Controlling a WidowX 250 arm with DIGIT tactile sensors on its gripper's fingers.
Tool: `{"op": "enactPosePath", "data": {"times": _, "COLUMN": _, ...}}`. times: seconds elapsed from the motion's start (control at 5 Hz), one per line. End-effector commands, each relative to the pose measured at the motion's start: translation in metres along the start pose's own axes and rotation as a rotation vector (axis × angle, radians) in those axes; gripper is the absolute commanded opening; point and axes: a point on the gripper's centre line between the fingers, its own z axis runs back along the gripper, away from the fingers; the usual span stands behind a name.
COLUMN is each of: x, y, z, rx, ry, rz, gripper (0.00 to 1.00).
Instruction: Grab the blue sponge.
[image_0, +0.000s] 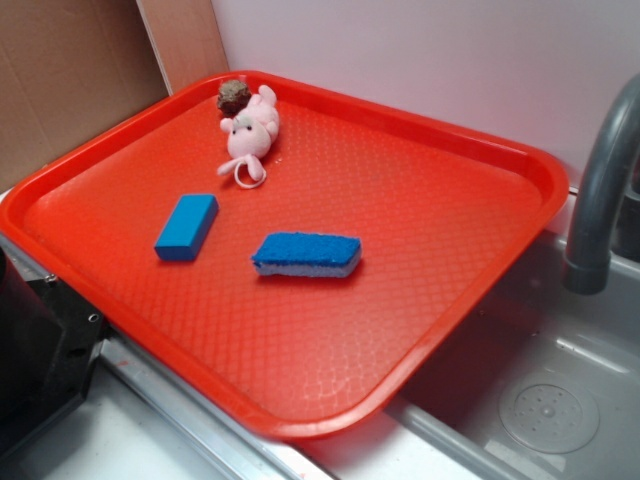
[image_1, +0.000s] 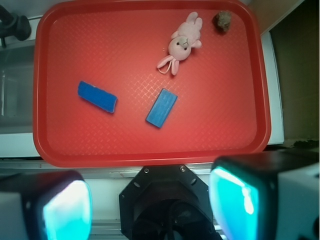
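Note:
The blue sponge (image_0: 306, 255) lies flat near the middle of the red tray (image_0: 470, 140), its rough blue top over a pale bottom layer. In the wrist view the sponge (image_1: 97, 96) sits left of centre on the tray (image_1: 150, 155). My gripper (image_1: 150, 205) is open and empty, its jaws spread wide with teal pads (image_1: 67, 210). It hangs high above the tray's near edge, well away from the sponge. The gripper does not show in the exterior view.
A smooth solid-blue block (image_0: 187, 227) lies beside the sponge, also in the wrist view (image_1: 161, 108). A pink plush bunny (image_0: 250, 130) and a brown lump (image_0: 233, 95) sit at the tray's far corner. A grey faucet (image_0: 600, 190) and sink (image_0: 540, 400) stand to the right.

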Motion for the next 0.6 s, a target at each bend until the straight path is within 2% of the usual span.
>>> {"op": "enactPosePath", "data": {"times": 0.0, "x": 0.000, "y": 0.000, "z": 0.000, "rx": 0.000, "ry": 0.000, "rz": 0.000, "gripper": 1.00}}
{"op": "enactPosePath", "data": {"times": 0.2, "x": 0.021, "y": -0.049, "z": -0.047, "rx": -0.114, "ry": 0.022, "rz": -0.239, "gripper": 1.00}}
{"op": "enactPosePath", "data": {"times": 0.4, "x": 0.022, "y": -0.079, "z": -0.076, "rx": -0.131, "ry": 0.059, "rz": -0.487, "gripper": 1.00}}
